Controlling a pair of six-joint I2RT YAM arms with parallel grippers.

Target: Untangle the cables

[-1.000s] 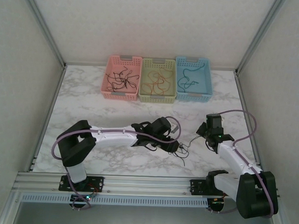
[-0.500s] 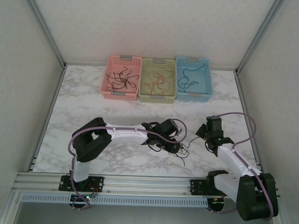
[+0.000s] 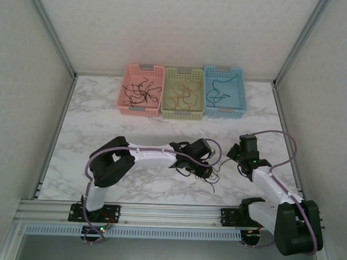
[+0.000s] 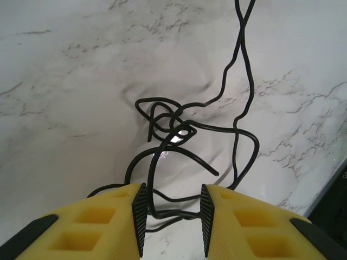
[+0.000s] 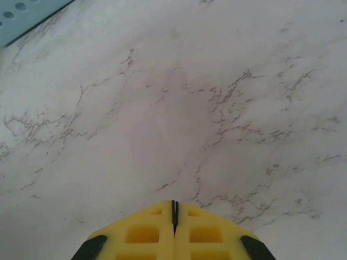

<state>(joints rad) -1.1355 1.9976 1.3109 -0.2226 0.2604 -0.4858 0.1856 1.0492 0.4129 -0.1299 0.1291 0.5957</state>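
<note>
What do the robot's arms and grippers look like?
The left arm and right arm have white links and black joints, with a lilac-grey cable looping along each. The left gripper and right gripper have yellow fingers with square recesses.

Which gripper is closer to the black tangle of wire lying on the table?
Left. The left gripper sits right at the black tangle, with strands running between its fingers. The right gripper is off to the tangle's right, shut, over bare table.
</note>
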